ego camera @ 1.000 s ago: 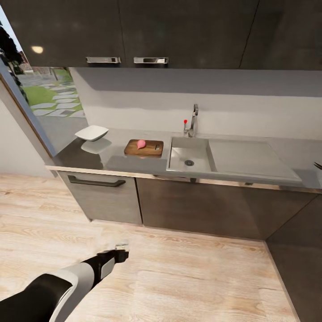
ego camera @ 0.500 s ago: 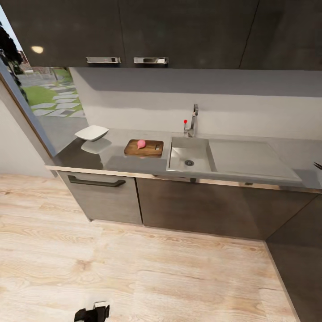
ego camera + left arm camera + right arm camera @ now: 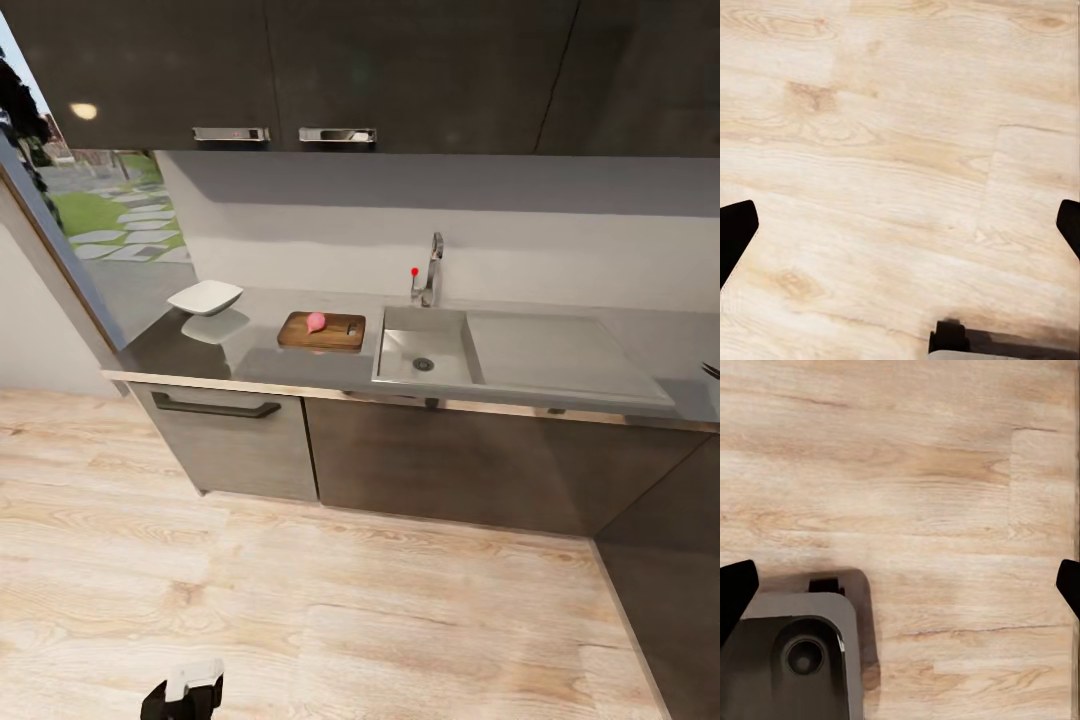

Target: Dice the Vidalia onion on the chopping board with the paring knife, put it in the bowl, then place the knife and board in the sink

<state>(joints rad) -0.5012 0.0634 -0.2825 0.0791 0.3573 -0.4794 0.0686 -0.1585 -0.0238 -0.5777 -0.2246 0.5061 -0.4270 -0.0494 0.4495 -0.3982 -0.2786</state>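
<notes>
Vidalia onion point(image 3: 316, 321) sits on the chopping board point(image 3: 322, 332) mid-frame, ready for dicing. Both grippers, left gripper point(image 3: 900, 225) and right gripper point(image 3: 900, 585), point at the floor point(image 3: 400, 620), fingers wide and empty.

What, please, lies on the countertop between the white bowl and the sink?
In the head view, the chopping board lies between the bowl and the sink, carrying the Vidalia onion.

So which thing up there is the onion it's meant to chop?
Find the steel sink in the dark countertop. Just left of it lies a brown wooden chopping board. The Vidalia onion is the small pink bulb on that board, unlike the white bowl farther left.
</notes>
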